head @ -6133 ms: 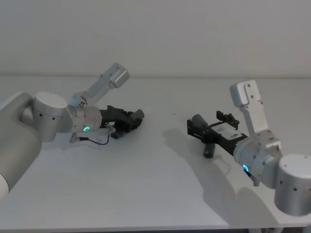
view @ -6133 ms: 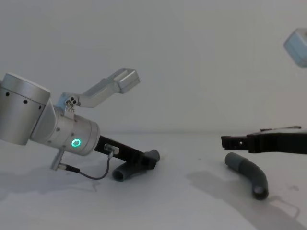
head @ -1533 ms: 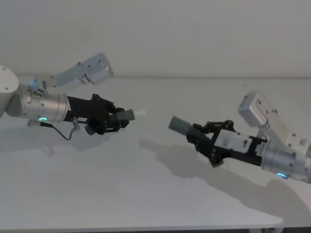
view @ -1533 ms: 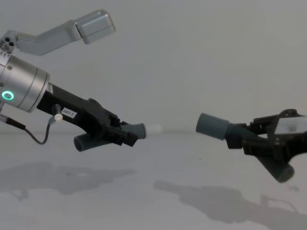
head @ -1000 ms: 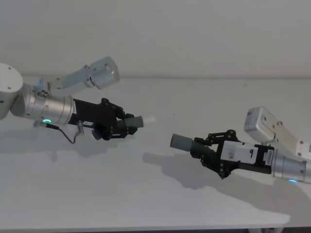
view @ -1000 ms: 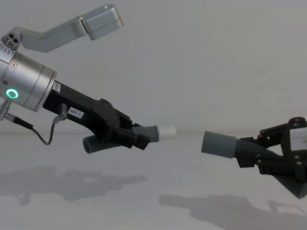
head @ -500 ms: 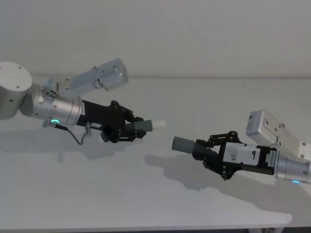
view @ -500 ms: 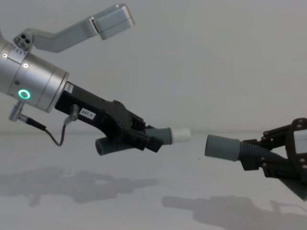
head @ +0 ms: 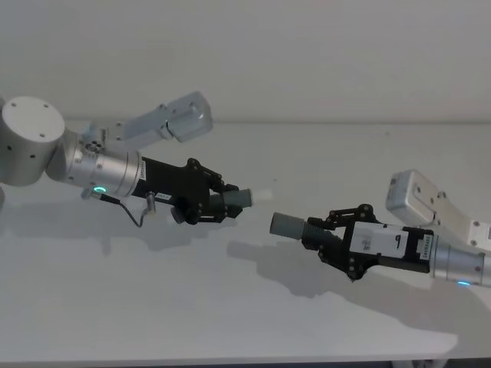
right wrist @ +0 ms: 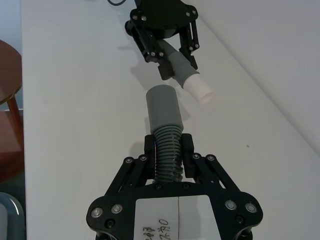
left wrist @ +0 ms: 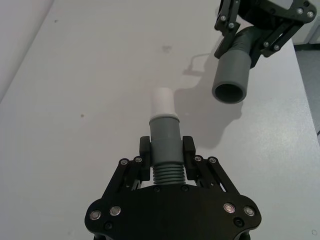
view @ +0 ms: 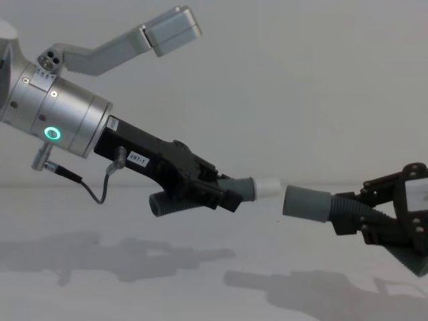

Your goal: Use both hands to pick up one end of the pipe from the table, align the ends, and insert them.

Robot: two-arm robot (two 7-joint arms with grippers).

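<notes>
Both pipe pieces are held in the air above the table (head: 192, 307). My left gripper (head: 217, 204) is shut on the smooth grey collar of one piece (left wrist: 164, 145), whose narrow white tip (view: 269, 186) points right. On the other piece, my right gripper (head: 324, 234) is shut just behind the wide grey sleeve (view: 306, 202), which points left. A small gap separates tip and sleeve. In the left wrist view the sleeve's open mouth (left wrist: 230, 93) sits off to one side of the white tip (left wrist: 162, 102). In the right wrist view the tip (right wrist: 200, 91) lies beside the sleeve (right wrist: 164, 107).
Shadows of both arms fall on the bare white table (view: 200, 294). A plain pale wall stands behind it. A brown round piece of furniture (right wrist: 7, 100) shows past the table's edge in the right wrist view.
My left arm has carried its piece to the right, so the gap between the white tip and the grey sleeve has shrunk. The right gripper has barely moved.
</notes>
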